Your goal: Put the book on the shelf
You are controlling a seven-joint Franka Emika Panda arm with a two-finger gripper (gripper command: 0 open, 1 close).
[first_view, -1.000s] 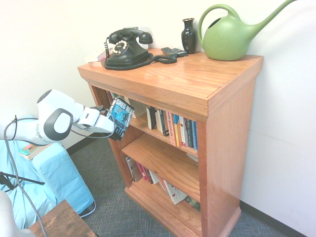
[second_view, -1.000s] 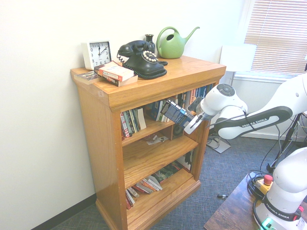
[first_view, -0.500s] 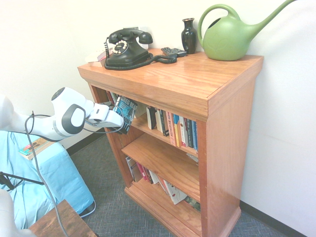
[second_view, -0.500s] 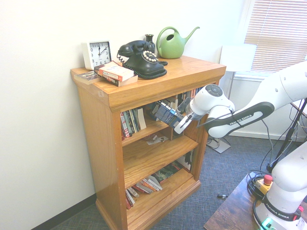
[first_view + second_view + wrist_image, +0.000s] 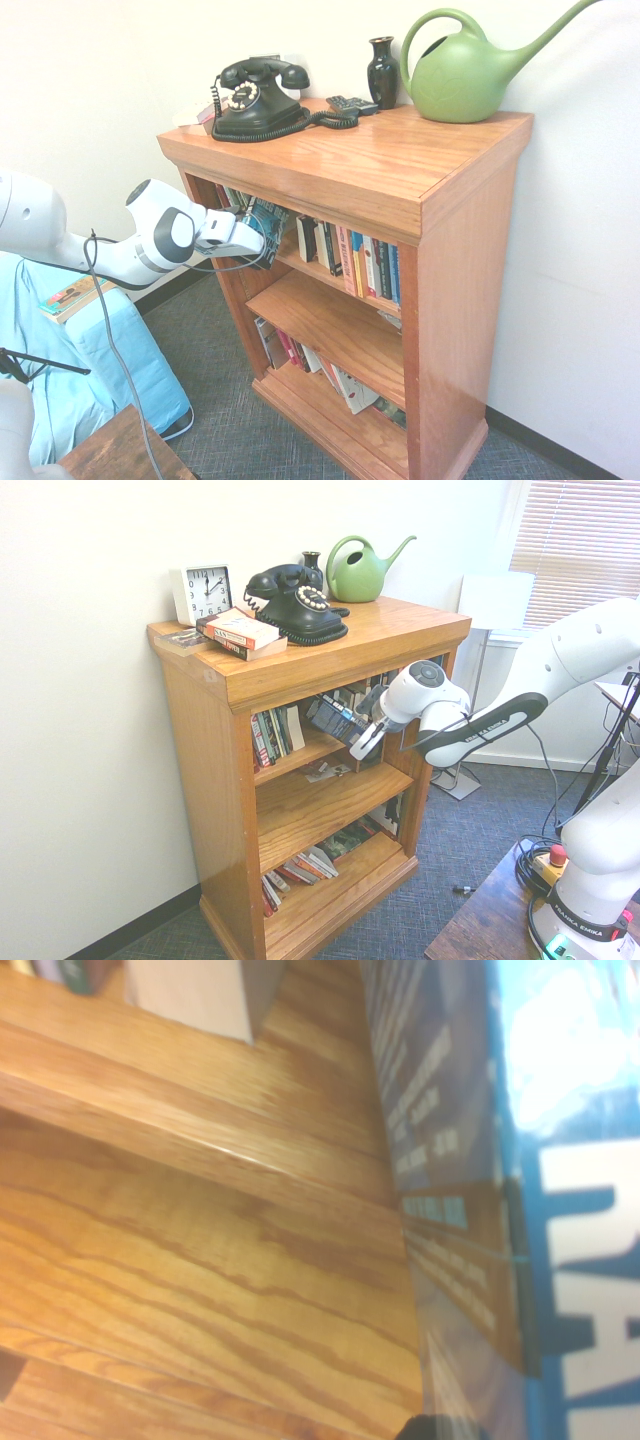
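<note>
The book (image 5: pixel 266 222), blue and black with white lettering, is tilted at the mouth of the top compartment of the shelf (image 5: pixel 380 165), just under the overhanging top board. My gripper (image 5: pixel 256 240) is shut on it from the open front side. From the other side the book (image 5: pixel 334 718) pokes into the same compartment of the shelf (image 5: pixel 330 655), with the gripper (image 5: pixel 363 742) behind it. Up close in the wrist view, the book's cover (image 5: pixel 560 1160) fills one side above a wooden shelf board (image 5: pixel 200 1260).
On top stand a black rotary phone (image 5: pixel 255 97), a dark vase (image 5: pixel 382 70), a green watering can (image 5: pixel 465 75), a clock (image 5: pixel 205 592) and stacked books (image 5: pixel 238 632). An upright row of books (image 5: pixel 355 262) fills part of the top compartment. A dark table (image 5: pixel 125 450) sits low.
The arm has carried the book from in front of the bookcase toward it, so the book now reaches into the top compartment. The grip on the book is unchanged.
</note>
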